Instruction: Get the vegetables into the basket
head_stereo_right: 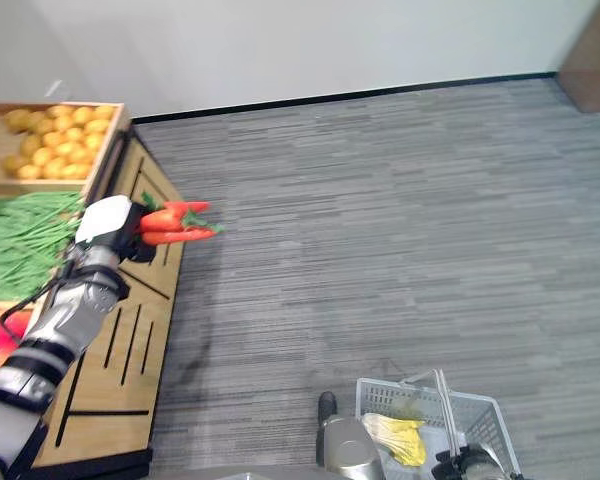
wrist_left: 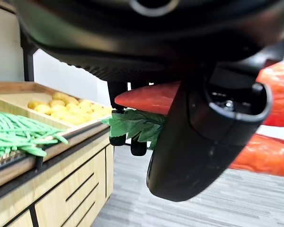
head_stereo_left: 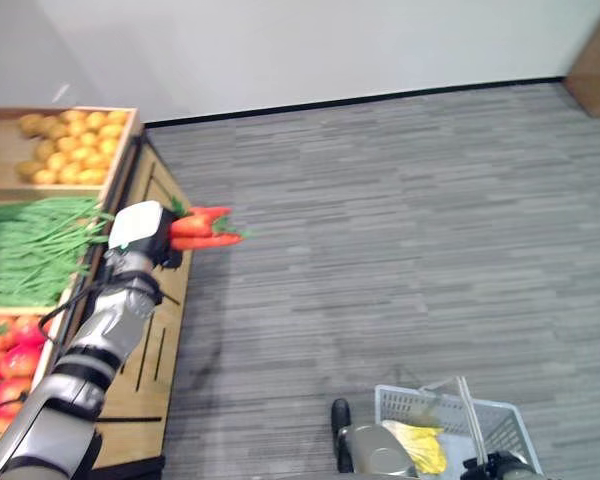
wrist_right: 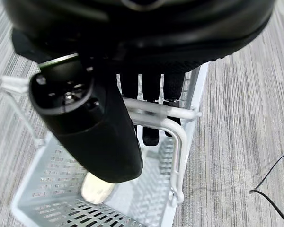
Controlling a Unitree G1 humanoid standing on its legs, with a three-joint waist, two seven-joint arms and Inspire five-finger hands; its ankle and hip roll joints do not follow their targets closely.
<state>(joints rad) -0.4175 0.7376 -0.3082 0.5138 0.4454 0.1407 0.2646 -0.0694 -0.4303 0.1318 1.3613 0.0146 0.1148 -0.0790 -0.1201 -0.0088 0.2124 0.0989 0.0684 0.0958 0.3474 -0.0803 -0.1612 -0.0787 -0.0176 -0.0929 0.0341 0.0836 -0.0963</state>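
Carrots (head_stereo_left: 205,228) sit clamped in my left hand (head_stereo_left: 145,235) at centre left; my right hand (wrist_right: 92,127) curls round the basket handle (wrist_right: 168,118).

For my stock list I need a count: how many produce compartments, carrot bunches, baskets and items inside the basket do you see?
Produce compartments: 3 (potatoes, green stalks, red fruit)
Carrot bunch: 1, in the left hand
Basket: 1, handle in the right hand
Yellow item in basket: 1
Total: 6

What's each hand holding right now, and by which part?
Left hand: carrots, gripped at their leafy end. Right hand: basket, by its handle.
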